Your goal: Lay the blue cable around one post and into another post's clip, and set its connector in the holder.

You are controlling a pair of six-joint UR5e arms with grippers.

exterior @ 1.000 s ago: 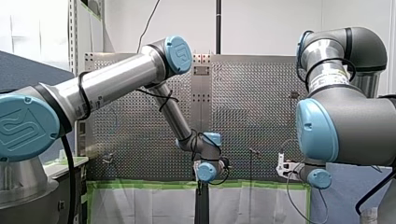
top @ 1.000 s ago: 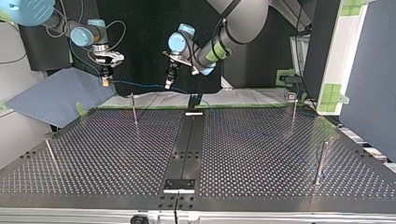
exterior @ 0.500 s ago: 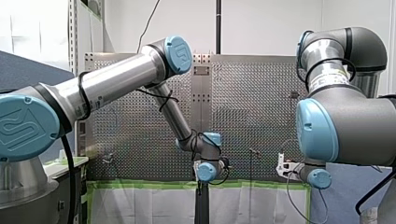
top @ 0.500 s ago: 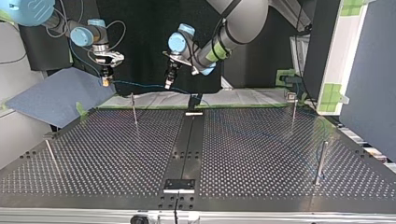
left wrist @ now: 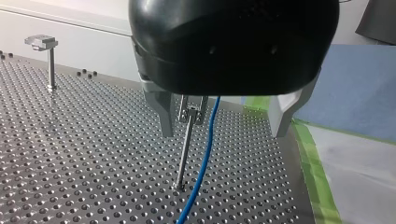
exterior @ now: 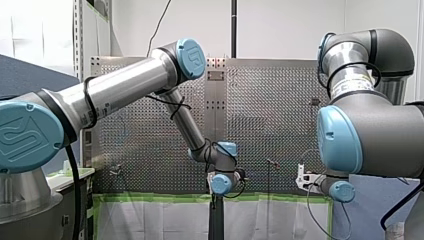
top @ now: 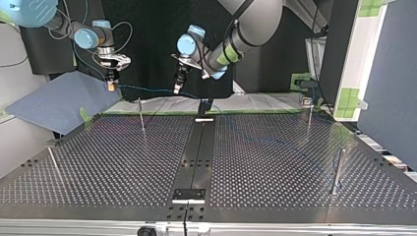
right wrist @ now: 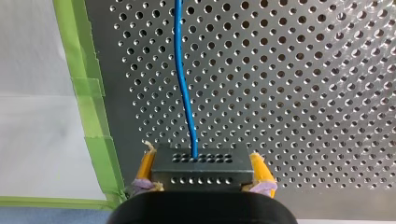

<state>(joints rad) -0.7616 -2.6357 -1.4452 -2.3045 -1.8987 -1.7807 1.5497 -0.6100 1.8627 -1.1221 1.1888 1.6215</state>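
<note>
Flat grey metal table, dotted with even rows of round holes and edged with matte green tape. Above its far edge in the top view, my left gripper: glossy black rounded housing, pale metal fingers spread wide and clamping nothing. Between them hangs the smooth blue cable, beside a slim steel post. My right gripper: yellow wedge pads closed on the dark rectangular connector, pierced with tiny holes, with the cable leaving its face.
</note>
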